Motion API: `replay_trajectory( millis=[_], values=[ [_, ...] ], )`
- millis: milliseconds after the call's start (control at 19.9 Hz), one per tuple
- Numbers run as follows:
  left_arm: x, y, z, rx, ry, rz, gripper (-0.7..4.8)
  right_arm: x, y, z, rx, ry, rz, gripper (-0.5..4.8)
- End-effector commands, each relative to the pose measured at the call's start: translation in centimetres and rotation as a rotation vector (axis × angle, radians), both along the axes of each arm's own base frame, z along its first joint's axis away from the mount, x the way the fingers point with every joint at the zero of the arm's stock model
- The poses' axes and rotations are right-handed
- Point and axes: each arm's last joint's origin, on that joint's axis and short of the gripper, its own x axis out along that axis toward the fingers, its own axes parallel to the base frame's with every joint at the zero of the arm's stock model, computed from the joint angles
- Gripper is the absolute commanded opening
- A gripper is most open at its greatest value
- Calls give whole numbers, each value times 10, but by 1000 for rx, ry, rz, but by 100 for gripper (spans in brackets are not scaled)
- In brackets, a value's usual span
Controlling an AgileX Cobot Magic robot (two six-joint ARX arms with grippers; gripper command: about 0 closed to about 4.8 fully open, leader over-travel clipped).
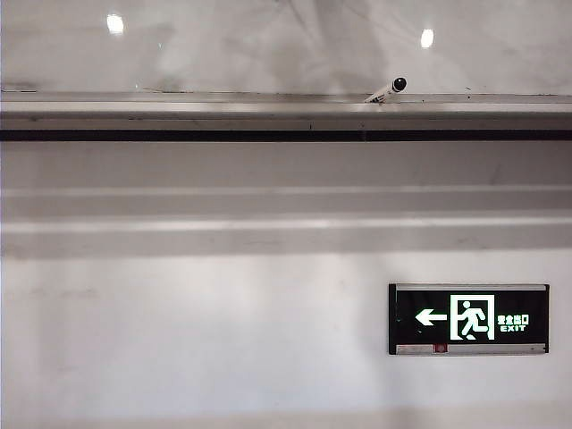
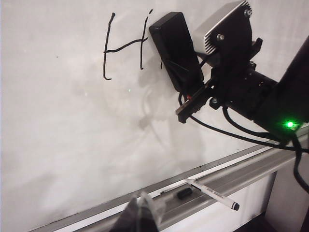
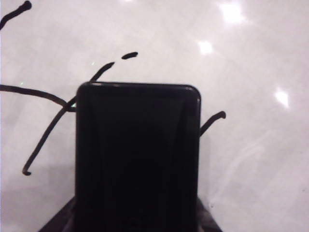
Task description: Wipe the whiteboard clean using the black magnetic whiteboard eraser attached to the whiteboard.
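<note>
The black magnetic whiteboard eraser point(image 2: 176, 50) is held up off the whiteboard point(image 2: 63, 140), tilted, just beside the black handwritten strokes point(image 2: 124, 46) and covering part of them. The right pincer point(image 2: 195, 94) is reaching in at the eraser's lower end; it is clamped on the eraser. Below, a white marker with a black cap point(image 2: 212, 193) and a small black piece point(image 2: 184, 194) are lying on the silver ledge point(image 2: 251, 169). The left pincer point(image 2: 140, 212) is hanging near the ledge, well apart from the eraser, its jaws closed on nothing.

The right wrist view is filling up with the eraser point(image 3: 137, 154), the strokes point(image 3: 46, 140) emerging on both sides of it. The exterior view is showing neither pincer nor eraser, only the board's lower strip point(image 1: 268, 45), the ledge point(image 1: 268, 112), the marker point(image 1: 387, 89) and an exit sign point(image 1: 467, 319) on the wall point(image 1: 179, 340) underneath.
</note>
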Motion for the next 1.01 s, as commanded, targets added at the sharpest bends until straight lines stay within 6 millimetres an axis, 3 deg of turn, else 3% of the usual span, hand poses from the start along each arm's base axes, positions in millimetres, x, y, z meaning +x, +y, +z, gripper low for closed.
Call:
replay_trajectory(
  millis=[50,504,1007],
  values=[
    [-2,1,3,-12,-18,-3,-5,0,-4,3,36,-9,-62,117],
    [-2,1,3,-12,-18,-3,-5,-1,-19,15,143,-109,-167,107],
    [-2,1,3,-12,-18,-4,-5,-15,-32,34,177,-180,-154,107]
  ],
)
